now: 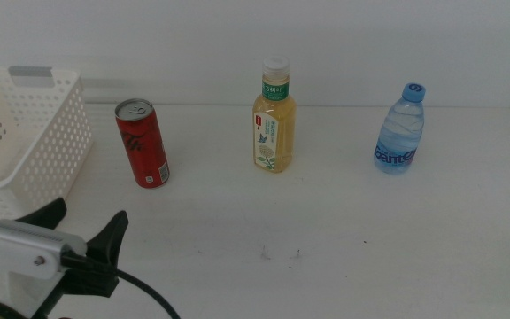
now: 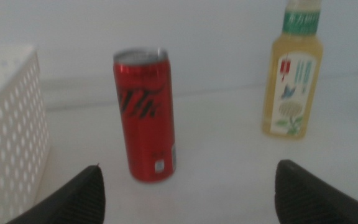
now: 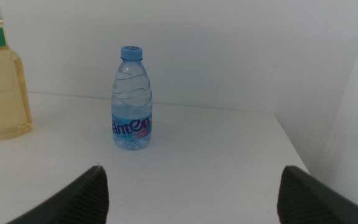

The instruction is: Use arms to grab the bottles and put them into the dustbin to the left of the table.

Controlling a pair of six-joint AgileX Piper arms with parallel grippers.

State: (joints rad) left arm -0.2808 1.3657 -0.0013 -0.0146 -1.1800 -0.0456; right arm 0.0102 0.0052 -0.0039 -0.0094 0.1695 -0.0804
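Three drinks stand in a row at the back of the white table (image 1: 343,239): a red can (image 1: 142,143) on the left, a tall yellow tea bottle (image 1: 274,118) in the middle, and a small blue-capped water bottle (image 1: 400,130) on the right. The white perforated dustbin (image 1: 25,133) sits at the left edge, beside the can. My left gripper (image 1: 87,229) is open at the bottom left, a short way in front of the can (image 2: 145,117), which stands upright between its jaws in the left wrist view. My right gripper (image 3: 191,186) is open, facing the water bottle (image 3: 132,99) from a distance.
A few small dark specks (image 1: 280,254) mark the table's front middle. The tea bottle (image 2: 294,71) stands to the can's right, well apart from it. The table's right edge (image 3: 294,152) runs well to the right of the water bottle. A white wall rises behind the table.
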